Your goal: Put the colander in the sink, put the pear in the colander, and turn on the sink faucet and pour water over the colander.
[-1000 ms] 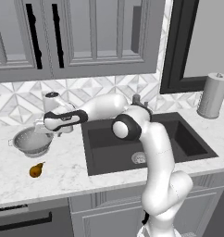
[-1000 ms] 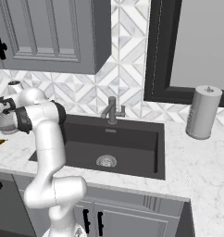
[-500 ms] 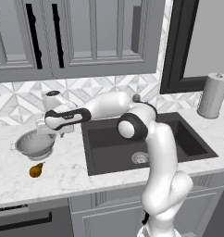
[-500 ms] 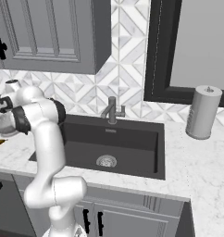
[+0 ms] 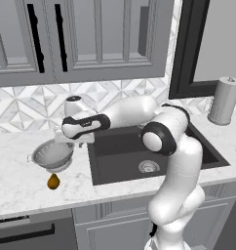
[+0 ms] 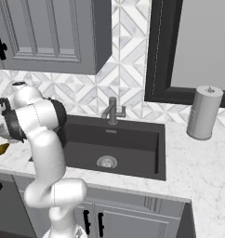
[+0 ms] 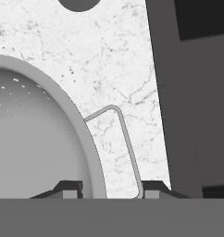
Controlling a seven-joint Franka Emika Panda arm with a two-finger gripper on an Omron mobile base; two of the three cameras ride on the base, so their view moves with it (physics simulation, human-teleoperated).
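Hand view: the gripper straddles the rim of the round silver perforated metal colander, one dark tip inside the bowl at seven o'clock, the other outside at five o'clock against the thin wire side handle. The jaws stand wide apart around that rim, the bowl spreading away toward nine o'clock. The white marble counter lies behind, and the edge of the large rectangular dark grey sink runs down the three o'clock side.

In the left base view the colander sits at the gripper, at nine o'clock of the sink. The small golden-brown pear lies on the marble just below it, at six o'clock. Compared with a second ago, the colander sits further right and closer to the sink in the picture. The short grey metal sink faucet stands at the basin's twelve o'clock edge in the right base view.
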